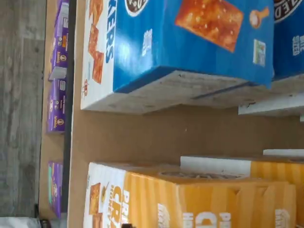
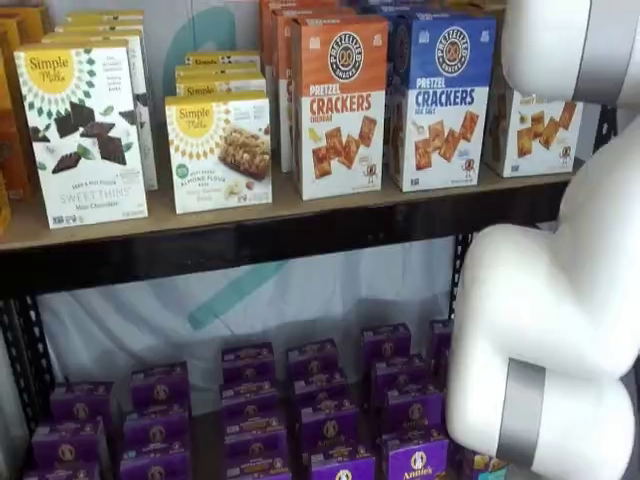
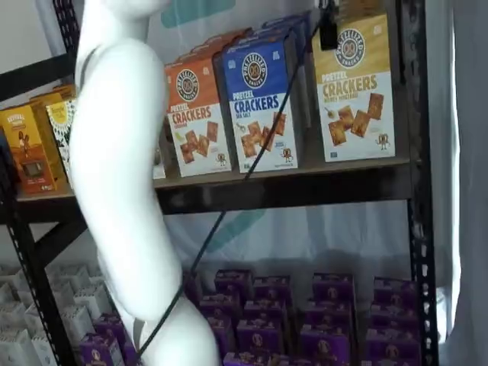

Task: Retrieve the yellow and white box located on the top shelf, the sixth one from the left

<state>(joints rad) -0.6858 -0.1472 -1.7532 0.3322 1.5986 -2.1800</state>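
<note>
The yellow and white box (image 3: 354, 88) stands upright at the right end of the top shelf (image 3: 305, 174). In a shelf view the white arm hides part of that box (image 2: 530, 135). The wrist view shows the yellow box (image 1: 190, 199) from above, across a bare strip of board from a blue box (image 1: 180, 42). My gripper (image 3: 328, 29) hangs from the view's upper edge with a cable beside it. Only a black finger of it shows, in front of the yellow box's upper left corner. It holds nothing, and its jaws stand open.
An orange-and-white cracker box (image 2: 340, 100) and the blue-and-white one (image 2: 440, 95) stand left of the yellow box. Simple Mills boxes (image 2: 80, 130) fill the shelf's left. Several purple boxes (image 2: 330, 420) sit on the lower level. The white arm (image 3: 122, 152) stands before the shelves, beside a black upright (image 3: 415, 191).
</note>
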